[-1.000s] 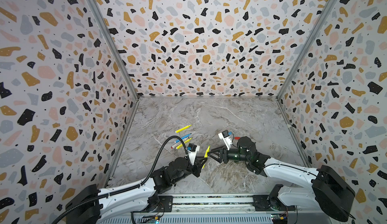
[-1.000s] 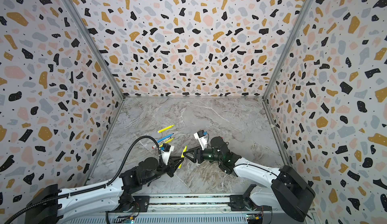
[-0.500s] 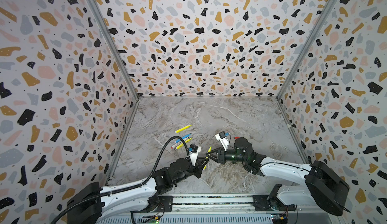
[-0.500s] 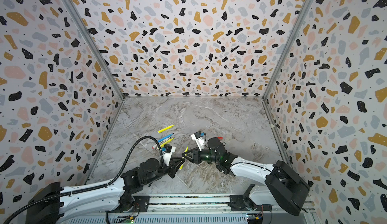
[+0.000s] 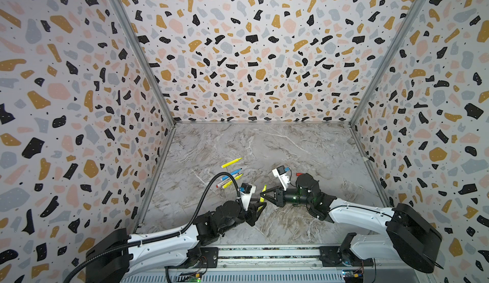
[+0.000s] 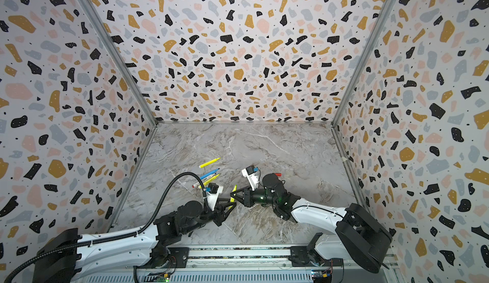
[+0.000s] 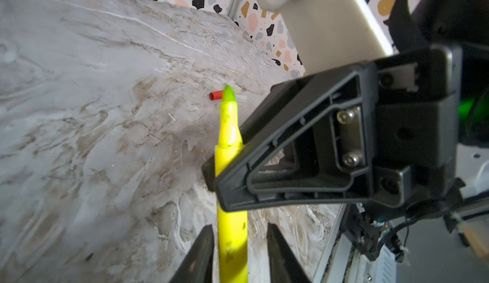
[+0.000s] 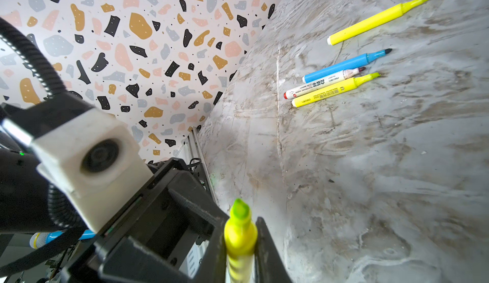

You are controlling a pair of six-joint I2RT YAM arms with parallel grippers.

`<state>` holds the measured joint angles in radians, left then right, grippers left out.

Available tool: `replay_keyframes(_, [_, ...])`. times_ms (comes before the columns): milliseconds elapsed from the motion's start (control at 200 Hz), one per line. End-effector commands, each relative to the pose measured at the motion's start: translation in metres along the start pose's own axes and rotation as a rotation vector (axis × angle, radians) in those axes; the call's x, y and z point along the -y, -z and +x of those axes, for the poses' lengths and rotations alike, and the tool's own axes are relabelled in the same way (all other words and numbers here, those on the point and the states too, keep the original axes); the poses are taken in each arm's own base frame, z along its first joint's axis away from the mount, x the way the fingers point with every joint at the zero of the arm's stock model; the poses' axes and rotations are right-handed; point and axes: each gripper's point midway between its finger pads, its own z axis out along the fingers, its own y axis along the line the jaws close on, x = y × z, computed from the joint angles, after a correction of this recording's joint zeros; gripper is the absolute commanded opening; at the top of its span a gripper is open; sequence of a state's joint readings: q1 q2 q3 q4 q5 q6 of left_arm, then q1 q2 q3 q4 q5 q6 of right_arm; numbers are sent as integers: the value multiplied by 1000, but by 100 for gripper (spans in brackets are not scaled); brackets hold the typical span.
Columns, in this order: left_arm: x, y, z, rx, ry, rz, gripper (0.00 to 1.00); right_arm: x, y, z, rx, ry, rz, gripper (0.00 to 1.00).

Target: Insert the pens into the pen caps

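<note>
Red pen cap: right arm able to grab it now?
Probably not: the right gripper is shut on a yellow highlighter pen and points away from the red pen cap, which lies back beside that arm's wrist.

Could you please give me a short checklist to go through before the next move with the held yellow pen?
1. Grip: right gripper jaws shut on the held yellow pen: ok.
2. Release: left gripper jaws stand off the pen, gap either side: ok.
3. Pen tip bare and past the right jaws: ok.
4. Target: red cap lies free on the table: ok.
5. Whether the pale caps beside it fit this pen: cannot tell.
6. The four loose pens lie flat, no gripper touching them: ok.
</note>
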<state>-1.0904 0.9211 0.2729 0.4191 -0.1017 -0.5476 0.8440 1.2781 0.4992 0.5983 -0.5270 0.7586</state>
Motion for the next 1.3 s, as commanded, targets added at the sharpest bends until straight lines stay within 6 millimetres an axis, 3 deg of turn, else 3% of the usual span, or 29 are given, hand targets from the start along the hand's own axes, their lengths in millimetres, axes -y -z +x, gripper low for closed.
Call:
replay_keyframes(0, [9, 1, -15, 35, -1, 16, 45, -22, 6, -20, 60, 49, -47, 7])
replay_keyframes(175, [10, 1, -16, 39, 1, 16, 44, -25, 6, -19, 53, 49, -59, 7])
replay_keyframes(676, [3, 5, -25, 81, 2, -29, 3, -20, 7, -12, 46, 35, -57, 8])
replay_keyframes(781, [-1, 8, -26, 92, 5, -47, 1, -17, 8, -12, 49, 28, -35, 18])
replay_keyframes(886, [-4, 9, -25, 90, 3, -62, 0, -11, 9, -13, 56, 24, 2, 41])
replay_keyframes(996, [-7, 8, -22, 80, 5, -72, 0, -6, 12, -13, 61, 20, 35, 56])
replay_keyframes(1297, [-8, 8, -20, 63, -12, -86, 0, 7, 33, -23, 129, 25, 142, 62])
